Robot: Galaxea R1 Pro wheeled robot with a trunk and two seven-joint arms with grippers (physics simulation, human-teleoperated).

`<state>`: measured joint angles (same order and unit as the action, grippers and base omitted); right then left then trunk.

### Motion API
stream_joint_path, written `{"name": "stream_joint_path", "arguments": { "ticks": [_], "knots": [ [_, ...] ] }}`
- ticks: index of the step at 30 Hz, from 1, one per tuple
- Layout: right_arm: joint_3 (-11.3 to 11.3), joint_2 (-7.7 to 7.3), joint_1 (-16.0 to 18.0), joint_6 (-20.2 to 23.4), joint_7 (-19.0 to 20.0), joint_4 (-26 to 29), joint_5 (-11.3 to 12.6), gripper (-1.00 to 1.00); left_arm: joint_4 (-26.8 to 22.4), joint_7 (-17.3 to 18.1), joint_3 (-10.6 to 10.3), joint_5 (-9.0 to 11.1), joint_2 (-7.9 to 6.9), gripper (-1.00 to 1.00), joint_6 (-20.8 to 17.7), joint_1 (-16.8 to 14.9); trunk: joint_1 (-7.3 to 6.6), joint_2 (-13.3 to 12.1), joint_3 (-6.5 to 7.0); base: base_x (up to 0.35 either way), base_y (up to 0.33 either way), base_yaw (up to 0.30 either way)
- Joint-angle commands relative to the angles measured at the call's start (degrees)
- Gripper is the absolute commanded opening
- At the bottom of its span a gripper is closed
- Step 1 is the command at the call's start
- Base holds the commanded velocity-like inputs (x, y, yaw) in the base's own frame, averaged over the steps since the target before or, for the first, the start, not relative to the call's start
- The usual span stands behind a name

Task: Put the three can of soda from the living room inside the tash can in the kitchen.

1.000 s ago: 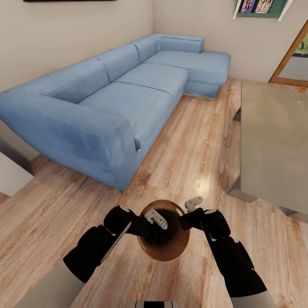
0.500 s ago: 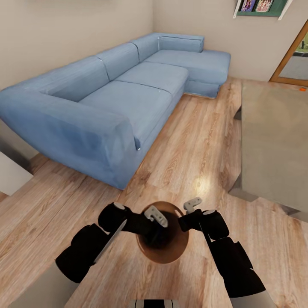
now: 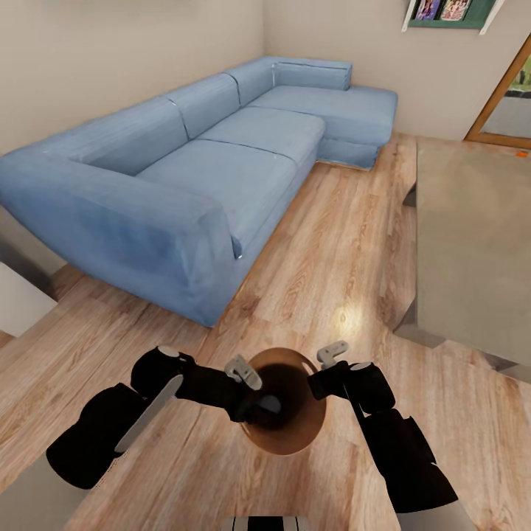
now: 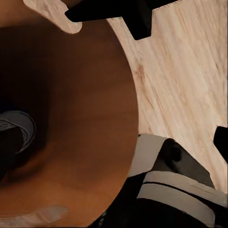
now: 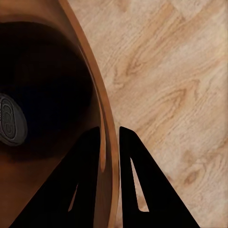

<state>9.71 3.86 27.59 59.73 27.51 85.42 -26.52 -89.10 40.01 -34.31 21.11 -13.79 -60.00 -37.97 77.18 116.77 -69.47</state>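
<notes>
Sofa [image 3: 199, 147], long, light blue, runs along the wall on the left & turns the corner at the far end; wood plank floor [image 3: 339, 243] in front of it. This is the living room.

Left arm comes in from the lower left. Left end effector [image 3: 254, 387] sits over the near-left part of the tash can [image 3: 310, 435], a pale wrist part above the rim, a dark finger down inside the brown bowl. Fingers look apart, w/ nothing between them. In the left wrist view the bin's wood-toned inside [image 4: 80, 123] fills most of the frame, and a silvery can top [image 4: 16, 128] shows deep at the bottom, partly behind a dark finger.

Tash can stands mid-frame on the floor, just in front of the robot, between both arms. Right wrist view looks down its wall: a can of soda [image 5: 10, 119] lies at the dark bottom, silvery top up. Can't tell its colour, or how many cans are in there.

Right end effector [image 3: 333, 355] is at the bin's right rim. In its wrist view the two dark fingers [image 5: 135, 185] sit narrow, one each side of the rim [image 5: 107, 142], pinching the wall.

Right side: low grey-beige table [image 3: 472, 243], w/ a small orange thing [image 3: 521, 155] at its far edge. Wood-framed door [image 3: 501, 96] behind.
</notes>
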Motion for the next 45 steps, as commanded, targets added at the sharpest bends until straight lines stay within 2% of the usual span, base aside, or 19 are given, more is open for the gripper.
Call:
{"name": "stream_joint_path", "arguments": {
  "ticks": [1, 3, 5, 7, 8, 9, 12, 13, 16, 18, 21, 26, 28, 32, 35, 38, 42, 44, 45],
  "knots": [
    [0.04, 0.01, 0.01, 0.27, 0.26, 0.01, 1.39, -1.0, -0.39, 2.24, 0.09, 0.93, -1.31, 1.0, 0.0, 0.0, 0.0, 0.0, 0.0, 0.0, 0.0, 0.0],
    [0.02, 0.01, 0.01, 0.27, 0.26, 0.01, 1.39, -1.0, -0.67, 4.91, 0.58, 1.5, -2.52, 1.0, 0.0, 0.0, 0.0, 0.0, 0.0, 0.0, 0.0, 0.0],
    [0.0, 0.01, 0.01, 0.27, 0.26, 0.01, 1.39, -1.0, -0.85, 7.86, 2.12, 1.87, -3.65, 1.0, 0.0, 0.0, 0.0, 0.0, 0.0, 0.0, 0.0, 0.0],
    [-0.04, 0.0, 0.01, 0.27, 0.26, 0.01, 1.38, -1.0, -1.0, 12.53, 6.09, 2.19, -4.95, 1.0, 0.0, 0.0, 0.0, 0.0, 0.0, 0.0, 0.0, 0.0],
    [-0.07, 0.0, 0.01, 0.27, 0.26, 0.01, 1.38, -1.0, -1.06, 15.68, 8.75, 2.32, -5.89, 1.0, 0.0, 0.0, 0.0, 0.0, 0.0, 0.0, 0.0, 0.0],
    [-0.1, -0.01, 0.01, 0.27, 0.26, 0.01, 1.38, -1.0, -1.08, 17.21, 9.9, 2.36, -6.5, 1.0, 0.0, 0.0, 0.0, 0.0, 0.0, 0.0, 0.0, 0.0],
    [-0.31, -0.09, 0.01, 0.27, 0.26, 0.01, 1.44, -1.0, -1.11, 24.19, 14.46, 2.42, -9.73, 1.0, 0.0, 0.0, 0.0, 0.0, 0.0, 0.0, 0.0, 0.0],
    [-0.47, -0.21, 0.01, 0.27, 0.26, 0.01, 1.45, -1.0, -1.09, 27.69, 17.66, 2.43, -11.18, 1.0, 0.0, 0.0, -0.22, -0.4, 0.18, 0.0, 0.0, 0.0],
    [-0.61, -0.4, 0.01, 0.27, 0.26, 0.02, 1.5, -1.0, -1.08, 32.07, 22.1, 2.42, -12.42, 1.0, 0.0, 0.05, -0.88, -1.6, 0.72, 0.0, 0.0, 0.0],
    [-0.71, -0.52, 0.01, 0.27, 0.29, 0.06, 1.56, -1.0, -1.05, 33.72, 23.34, 2.36, -12.94, 1.0, 0.0, 0.07, -1.32, -2.41, 1.08, 0.0, 0.0, 0.0],
    [-0.97, -0.67, 0.01, 0.27, 0.33, 0.17, 1.61, -1.0, -1.02, 34.82, 24.11, 2.16, -13.35, 1.0, 0.0, 0.24, -1.98, -3.61, 1.62, 0.0, 0.0, 0.0],
    [-2.61, -0.92, 0.01, 0.27, 0.71, 0.54, 1.53, -1.0, -0.97, 35.33, 25.91, 1.98, -13.55, 1.0, 0.35, 2.99, -3.08, -5.61, 2.52, 0.0, 0.0, 0.0],
    [-3.36, -1.32, -0.02, 0.27, 0.94, 0.87, 1.53, -1.0, -0.93, 35.19, 27.21, 1.37, -13.46, 1.0, 2.56, 4.89, -3.52, -6.42, 2.88, 0.0, 0.0, 0.0],
    [-3.89, -2.04, -0.06, 0.27, 1.09, 1.21, 1.61, -1.0, -0.91, 34.68, 27.96, -0.6, -13.17, 1.0, 6.16, 7.07, -4.4, -8.02, 3.59, 0.0, 0.0, 0.0],
    [-5.52, -2.39, -0.1, 0.27, 1.12, 1.38, 1.68, -1.0, -0.85, 33.41, 28.26, -1.33, -13.06, 1.0, 8.98, 8.43, -5.05, -9.22, 4.13, 0.0, 0.0, 0.0],
    [-6.45, -2.57, -0.15, 0.27, 1.15, 1.7, 1.74, -1.0, -0.81, 32.88, 28.84, -1.5, -13.04, 1.0, 9.97, 8.89, -5.71, -10.43, 4.67, 0.0, 0.0, 0.0],
    [-7.12, -2.78, -0.28, 0.27, 1.2, 2.13, 1.85, -1.0, -0.71, 30.55, 30.49, -1.64, -12.99, 1.0, 10.69, 9.55, -6.59, -12.03, 5.39, 0.0, 0.0, 0.0],
    [-7.57, -3.36, -0.38, 0.27, 1.22, 2.32, 1.9, -1.0, -0.67, 24.4, 31.17, -1.68, -12.91, 1.0, 11.21, 10.36, -7.03, -12.83, 5.75, 0.0, 0.0, 0.0],
    [-7.7, -3.59, -0.43, 0.27, 1.22, 2.35, 1.92, -1.0, -0.66, 22.56, 31.25, -1.68, -12.9, 1.0, 11.49, 10.53, -7.25, -13.23, 5.93, 0.0, 0.0, 0.0]
  ]
}}
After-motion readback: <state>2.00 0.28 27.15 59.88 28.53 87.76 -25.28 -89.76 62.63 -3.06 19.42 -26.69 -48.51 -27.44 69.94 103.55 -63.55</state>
